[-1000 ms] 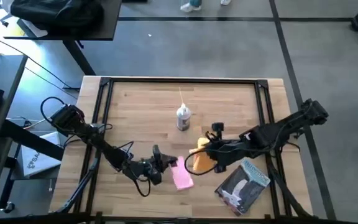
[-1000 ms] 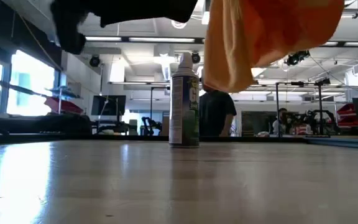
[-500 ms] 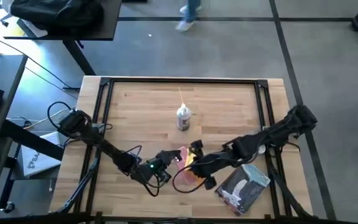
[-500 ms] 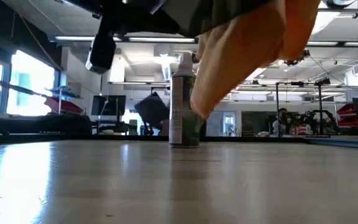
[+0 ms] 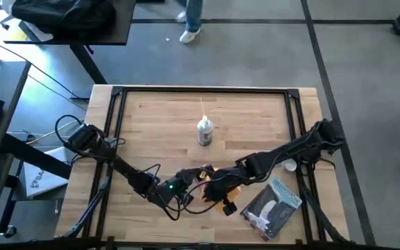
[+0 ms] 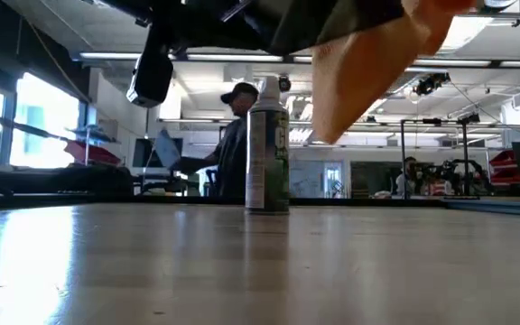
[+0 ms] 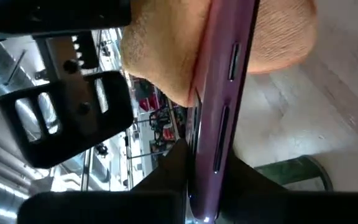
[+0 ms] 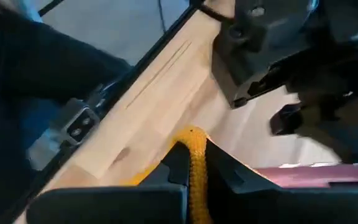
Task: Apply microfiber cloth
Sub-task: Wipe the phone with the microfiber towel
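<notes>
My left arm is reaching in from the table's left edge, its dark jointed links trailing looped black cable across the pale wooden planks. My left gripper (image 5: 186, 182) is hanging above the table's (image 5: 151, 118) near-centre, and its two dark fingers are clamped on the thin edge of a phone (image 7: 219, 106) in a glossy purple-pink case; in my left wrist view the slim side buttons are showing along that smooth, hard rim. The phone is standing on edge between my fingers, off the wood.

Pressed against the far face of the phone is the microfiber cloth (image 7: 166, 46), a soft orange-yellow fabric with a fine nubbly weave, bunching into rounded folds on either side of the phone's rim. In the low view it is drooping as a limp orange flap (image 6: 377, 63) above the tabletop, not touching it.

My right gripper (image 5: 217, 191) is meeting the left one just beside it, and its dark fingers are pinched narrow on a rolled, rope-like ridge of the cloth (image 8: 194, 168), holding it to the phone. My right arm is stretching back toward the table's right edge.

Farther back, near the middle of the table, a cylindrical metal spray can (image 5: 204, 132) with a thin straw is standing upright, well apart from both grippers. Near the right front corner a flat grey-blue printed packet (image 5: 273, 205) is lying on the wood.
</notes>
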